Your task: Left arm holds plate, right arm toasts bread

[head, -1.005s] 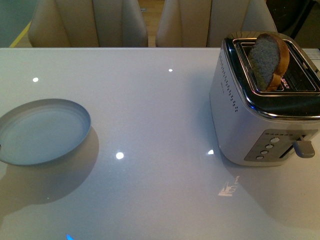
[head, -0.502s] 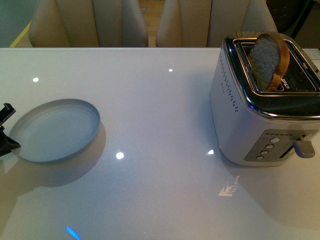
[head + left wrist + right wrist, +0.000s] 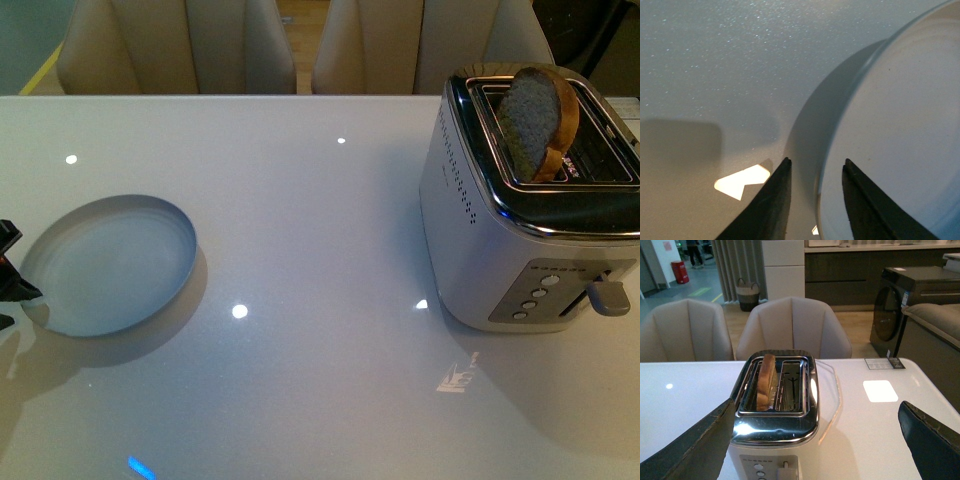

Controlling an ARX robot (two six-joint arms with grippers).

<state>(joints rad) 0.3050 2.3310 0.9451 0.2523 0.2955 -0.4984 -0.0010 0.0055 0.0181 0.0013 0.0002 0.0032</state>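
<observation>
The left hand (image 3: 8,275) shows only as a dark tip at the edge of the front view, low over the white surface (image 3: 300,220), opening at the near rim of the plate (image 3: 110,265). In the left wrist view its two dark fingers (image 3: 767,210) straddle that rim, one under the outside edge and one over the inside, and the plate (image 3: 895,150) stretches away from the hand, with a shadow beside it on the surface (image 3: 715,60). The right hand (image 3: 815,440) hangs spread wide, gripping nothing, its fingers (image 3: 690,450) framing the toaster (image 3: 775,405) just ahead of and below it. The bread (image 3: 765,382) stands upright in one slot, its rounded top sticking out. In the front view the bread (image 3: 537,118) and toaster (image 3: 530,200) sit well apart from the left hand, far across the surface. Pale chairs (image 3: 180,45) stand beyond the far edge
</observation>
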